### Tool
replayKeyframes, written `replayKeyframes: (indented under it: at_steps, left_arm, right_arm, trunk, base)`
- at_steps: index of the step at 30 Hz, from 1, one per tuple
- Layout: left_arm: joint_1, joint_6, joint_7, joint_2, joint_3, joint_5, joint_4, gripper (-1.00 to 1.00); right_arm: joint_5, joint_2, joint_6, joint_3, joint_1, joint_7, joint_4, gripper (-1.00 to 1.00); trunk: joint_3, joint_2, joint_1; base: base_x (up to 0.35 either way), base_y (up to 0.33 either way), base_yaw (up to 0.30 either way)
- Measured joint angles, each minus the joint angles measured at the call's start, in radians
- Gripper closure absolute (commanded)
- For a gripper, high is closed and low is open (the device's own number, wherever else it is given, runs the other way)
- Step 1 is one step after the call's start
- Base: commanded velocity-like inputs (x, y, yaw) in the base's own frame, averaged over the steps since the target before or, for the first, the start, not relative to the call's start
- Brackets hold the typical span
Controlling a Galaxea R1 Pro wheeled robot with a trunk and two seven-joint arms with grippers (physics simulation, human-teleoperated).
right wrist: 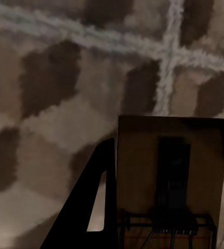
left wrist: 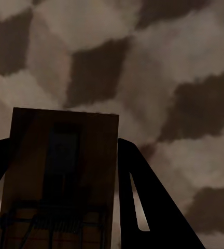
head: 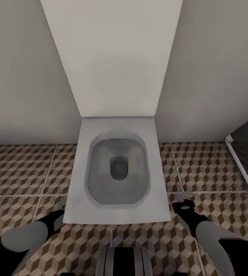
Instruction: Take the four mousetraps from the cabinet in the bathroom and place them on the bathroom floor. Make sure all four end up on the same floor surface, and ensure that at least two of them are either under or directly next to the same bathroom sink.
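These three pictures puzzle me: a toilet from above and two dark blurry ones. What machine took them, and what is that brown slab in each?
A wheeled robot with two arms took them, in a computer simulation. The big picture comes from a camera on its head, looking down at an open white toilet against the wall, standing on the patterned floor. The grey and black shapes at the lower corners are its arms; the left gripper and right gripper sit beside the bowl. The other two pictures come from cameras near each gripper, looking along its fingers at the floor tiles. The brown slab is a mousetrap with wire parts: one in the left gripper, another in the right. Each lies between dark fingers, so both seem gripped.
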Motion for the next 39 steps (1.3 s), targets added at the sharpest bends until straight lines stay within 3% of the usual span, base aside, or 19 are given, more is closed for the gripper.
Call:
replayKeyframes:
  at_steps: [27, 39]
  left_arm:
    - [0.000, 0.000, 0.000, 0.001, 0.000, 0.000, 0.000, 1.00]
    - [0.000, 0.000, 0.000, 0.001, 0.000, 0.000, 0.001, 1.00]
  right_arm:
    - [0.000, -0.001, 0.000, 0.000, 0.000, 0.000, 0.000, 1.00]
    - [-0.002, -0.001, -0.001, -0.001, 0.000, 0.000, 0.000, 1.00]
  trunk:
    - [-0.043, 0.000, 0.000]
    - [-0.060, 0.000, 0.000]
  base:
    - [0.000, 0.000, -0.002]
    - [0.000, 0.000, -0.138]
